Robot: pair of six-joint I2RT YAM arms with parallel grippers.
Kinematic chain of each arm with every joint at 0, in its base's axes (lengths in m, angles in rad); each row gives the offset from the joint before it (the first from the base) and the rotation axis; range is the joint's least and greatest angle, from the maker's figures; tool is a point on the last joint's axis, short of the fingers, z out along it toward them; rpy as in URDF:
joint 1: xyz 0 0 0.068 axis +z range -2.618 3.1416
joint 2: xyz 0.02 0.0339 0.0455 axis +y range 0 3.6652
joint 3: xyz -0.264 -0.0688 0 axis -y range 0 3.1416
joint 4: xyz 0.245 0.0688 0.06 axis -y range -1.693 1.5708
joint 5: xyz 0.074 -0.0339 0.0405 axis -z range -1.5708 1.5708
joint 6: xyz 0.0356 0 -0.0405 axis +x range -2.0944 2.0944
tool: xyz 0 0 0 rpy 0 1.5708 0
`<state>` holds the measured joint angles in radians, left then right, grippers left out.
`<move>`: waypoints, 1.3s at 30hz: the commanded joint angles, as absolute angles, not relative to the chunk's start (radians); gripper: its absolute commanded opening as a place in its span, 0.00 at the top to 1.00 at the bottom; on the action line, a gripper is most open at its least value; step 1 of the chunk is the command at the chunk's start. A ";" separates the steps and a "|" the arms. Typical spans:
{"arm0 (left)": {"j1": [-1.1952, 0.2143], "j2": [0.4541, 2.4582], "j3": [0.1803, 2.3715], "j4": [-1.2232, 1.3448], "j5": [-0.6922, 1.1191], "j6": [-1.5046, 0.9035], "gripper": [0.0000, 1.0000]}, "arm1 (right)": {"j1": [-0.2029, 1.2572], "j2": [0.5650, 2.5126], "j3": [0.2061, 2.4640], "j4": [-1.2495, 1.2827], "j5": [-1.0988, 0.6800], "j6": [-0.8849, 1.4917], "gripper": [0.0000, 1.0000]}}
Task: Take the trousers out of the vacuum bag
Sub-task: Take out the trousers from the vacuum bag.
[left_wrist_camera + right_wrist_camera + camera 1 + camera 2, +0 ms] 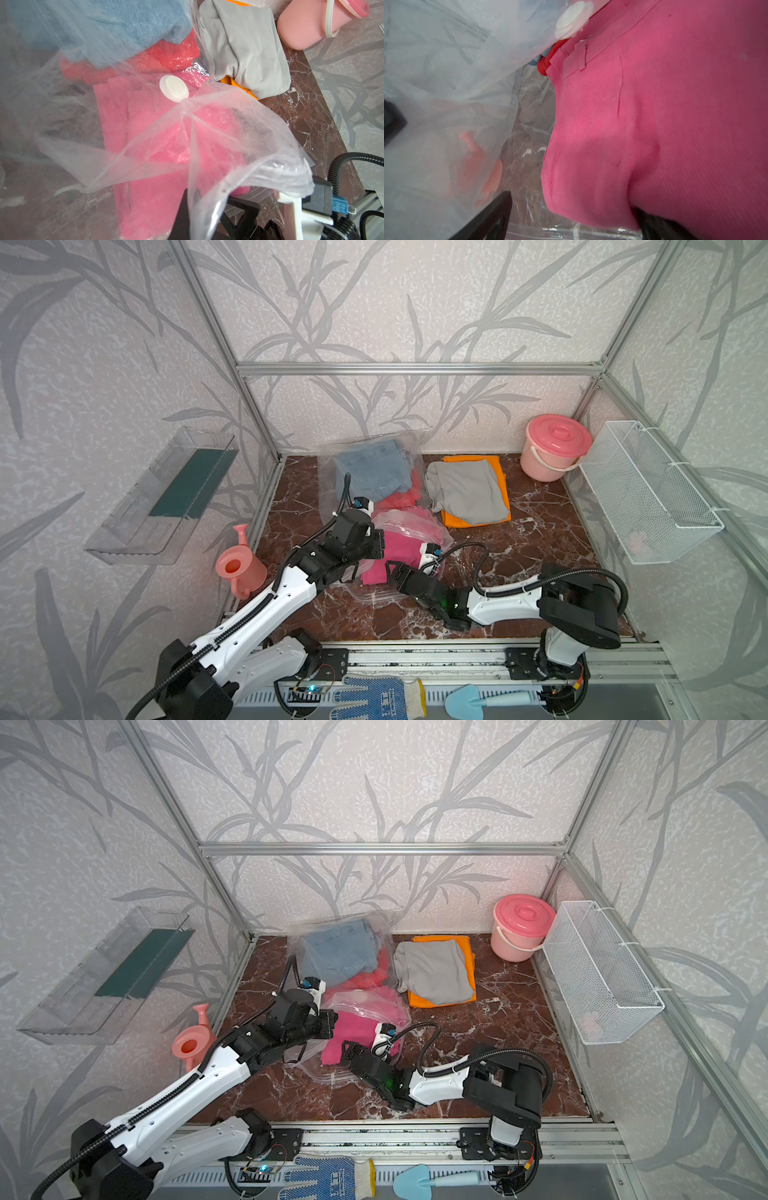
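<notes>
- Only the right wrist view shows the right gripper (571, 209) spread wide inside the vacuum bag (446, 72), with the hot pink trousers (654, 124) lying between its fingers.
- From above, the left gripper (376, 545), pressed together, pinches the bag's upper film; both forearms reach low and meet at the bag's mouth.
- Denim trousers (374, 468) and red trousers (401, 497) sit deeper in the bag. Grey trousers (465, 489) on orange trousers (496, 477) lie just outside it, beside bare desk (540, 551).
</notes>
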<state>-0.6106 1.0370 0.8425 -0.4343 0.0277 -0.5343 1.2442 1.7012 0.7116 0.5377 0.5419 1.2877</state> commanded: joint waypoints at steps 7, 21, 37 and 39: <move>-0.612 1.022 0.847 -0.430 0.026 -0.530 1.00 | 1.305 1.760 0.707 0.485 0.599 1.439 0.08; -0.611 1.000 0.843 -0.435 0.008 -0.532 1.00 | 1.242 1.860 0.770 0.488 0.600 1.485 0.10; -0.611 0.999 0.830 -0.432 -0.002 -0.553 1.00 | 1.190 1.786 0.768 0.618 0.546 1.301 0.92; -0.610 1.000 0.831 -0.432 -0.010 -0.559 1.00 | 1.208 1.755 0.753 0.616 0.538 1.286 0.94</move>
